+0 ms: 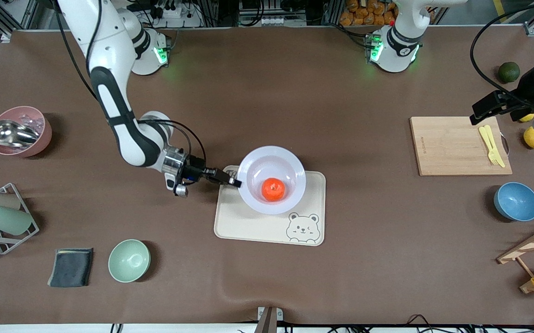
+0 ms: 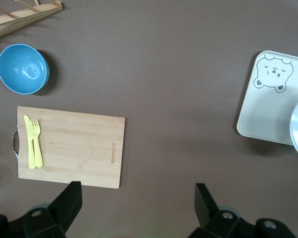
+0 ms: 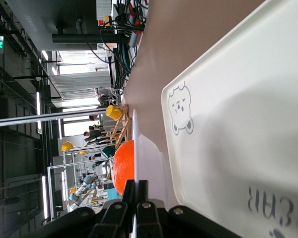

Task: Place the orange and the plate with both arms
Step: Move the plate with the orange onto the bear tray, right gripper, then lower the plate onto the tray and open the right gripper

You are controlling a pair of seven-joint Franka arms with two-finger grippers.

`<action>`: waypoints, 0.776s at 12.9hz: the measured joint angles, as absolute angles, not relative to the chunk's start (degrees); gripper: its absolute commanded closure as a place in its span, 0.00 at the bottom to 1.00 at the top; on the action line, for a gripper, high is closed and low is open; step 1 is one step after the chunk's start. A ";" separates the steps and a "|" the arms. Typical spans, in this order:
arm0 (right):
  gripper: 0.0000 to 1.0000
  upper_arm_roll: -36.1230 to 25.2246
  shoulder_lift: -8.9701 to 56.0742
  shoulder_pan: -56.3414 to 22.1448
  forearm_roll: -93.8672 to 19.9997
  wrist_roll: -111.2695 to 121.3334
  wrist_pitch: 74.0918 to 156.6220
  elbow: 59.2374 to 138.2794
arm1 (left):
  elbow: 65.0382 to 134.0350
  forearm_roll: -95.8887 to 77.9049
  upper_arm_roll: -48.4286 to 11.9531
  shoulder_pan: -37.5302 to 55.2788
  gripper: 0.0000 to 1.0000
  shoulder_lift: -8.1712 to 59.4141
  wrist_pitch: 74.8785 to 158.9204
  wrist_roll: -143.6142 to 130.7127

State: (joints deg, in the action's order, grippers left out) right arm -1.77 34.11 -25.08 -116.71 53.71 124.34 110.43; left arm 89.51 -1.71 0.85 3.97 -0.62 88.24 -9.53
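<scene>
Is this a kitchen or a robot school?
More like a robot lab, probably: two white arms bolted to a brown table, cables and metal framing past it. The plate, orange and bear tray look like practice props.

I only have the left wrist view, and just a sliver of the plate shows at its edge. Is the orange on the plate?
Observer: Yes, the orange sits in the sunken centre of the plate.
Operator: My left gripper waits, jaws open, by the cutting board. Is the right arm holding anything?
Observer: The right gripper has its jaws shut on the plate's rim, on the side toward the right arm's end of the table.
Operator: How does the plate sit against the tray?
Observer: It overhangs the edge of the tray that lies farther from the front camera. I cannot tell whether it rests on the tray.
</scene>
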 measured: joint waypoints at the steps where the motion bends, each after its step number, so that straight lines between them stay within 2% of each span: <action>1: 1.00 -1.72 36.41 -25.15 -116.71 53.71 124.60 107.74 | 89.55 -1.71 0.83 4.00 0.00 -0.62 88.24 -9.53; 5: 1.00 -1.69 42.52 -25.19 -116.71 53.80 125.17 101.87 | 89.75 -1.74 0.80 4.18 0.00 -0.62 88.24 -9.53; 10: 1.00 -1.47 46.26 -25.73 -116.71 57.04 125.47 99.57 | 90.18 -1.74 0.80 4.29 0.00 -0.43 88.24 -9.53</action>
State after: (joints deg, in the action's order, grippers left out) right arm -1.47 46.26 -25.73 -116.71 57.04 125.47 99.57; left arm 90.18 -1.74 0.80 4.29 -0.43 88.24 -9.53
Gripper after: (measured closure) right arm 0.956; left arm 0.000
